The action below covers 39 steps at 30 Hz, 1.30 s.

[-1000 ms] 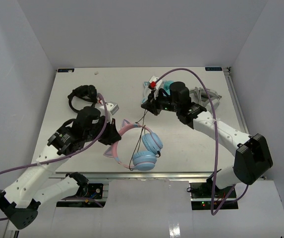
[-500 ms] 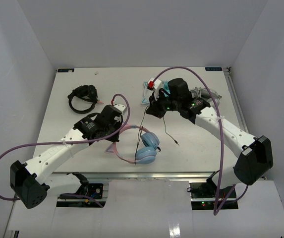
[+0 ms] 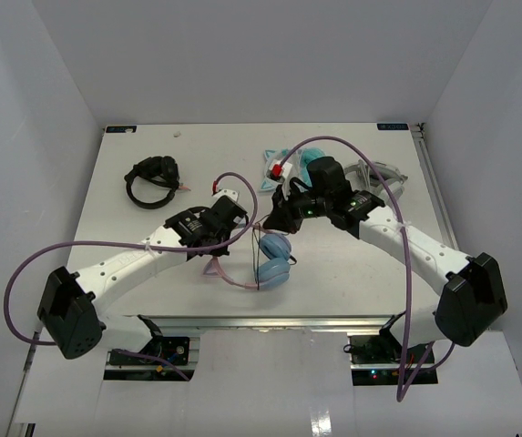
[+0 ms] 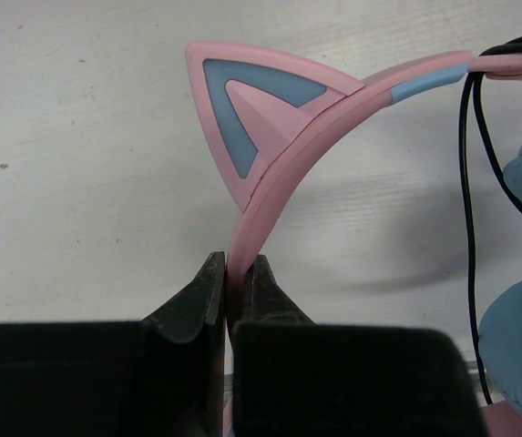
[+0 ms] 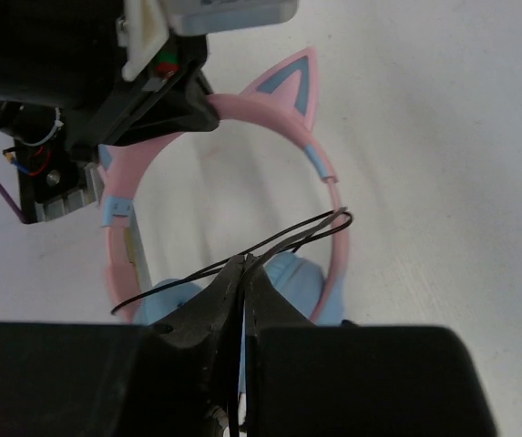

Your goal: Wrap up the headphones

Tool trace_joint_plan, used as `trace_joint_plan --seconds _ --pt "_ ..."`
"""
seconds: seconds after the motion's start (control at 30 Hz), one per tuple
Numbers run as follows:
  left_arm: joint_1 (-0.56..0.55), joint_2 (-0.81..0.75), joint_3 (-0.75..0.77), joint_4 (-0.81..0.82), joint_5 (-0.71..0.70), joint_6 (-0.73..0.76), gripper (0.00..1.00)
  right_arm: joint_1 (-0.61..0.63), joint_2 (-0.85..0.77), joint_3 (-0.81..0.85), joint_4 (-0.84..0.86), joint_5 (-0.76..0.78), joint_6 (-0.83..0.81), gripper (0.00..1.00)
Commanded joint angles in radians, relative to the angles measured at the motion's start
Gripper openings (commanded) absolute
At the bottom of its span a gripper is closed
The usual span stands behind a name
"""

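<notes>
Pink plastic is what your left gripper has pinched: its jaws are pressed onto the cat-ear headband just below one ear. That grip holds the headphones near the middle of the table, toward its near edge, with the blue ear cups between the two arms. Your right gripper is closed too, nipping the thin black cable. The cable runs in a loose loop up to the band's far side (two strands lie side by side there, so one turn looks to be on). I judge you are mid-wrap, one arm anchoring while the other feeds cord. Next, carry the cable around the band with the right gripper, under light tension so the loops sit snug and don't slide toward the cups. Watch the left pinch: it is narrow, and a hard tug could twist the band out of it.
</notes>
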Motion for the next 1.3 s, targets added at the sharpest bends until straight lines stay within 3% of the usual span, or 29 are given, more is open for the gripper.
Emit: trace_joint_plan --seconds 0.0,0.4,0.67,1.0,1.27 --pt "0.002 0.016 0.055 -0.047 -0.163 -0.127 0.00 0.015 -0.094 -0.050 0.148 -0.154 0.074 0.08" --pt "0.003 0.105 0.122 -0.141 -0.293 -0.299 0.00 0.077 -0.141 -0.154 0.315 -0.264 0.181 0.08" --pt "0.002 0.097 0.167 -0.219 -0.340 -0.397 0.00 0.112 -0.152 -0.215 0.371 -0.243 0.206 0.08" --pt "0.005 0.056 0.243 -0.313 -0.380 -0.516 0.00 0.192 -0.216 -0.295 0.386 -0.095 0.227 0.08" --pt "0.010 -0.003 0.283 -0.337 -0.373 -0.552 0.00 0.278 -0.264 -0.386 0.401 0.163 0.232 0.08"
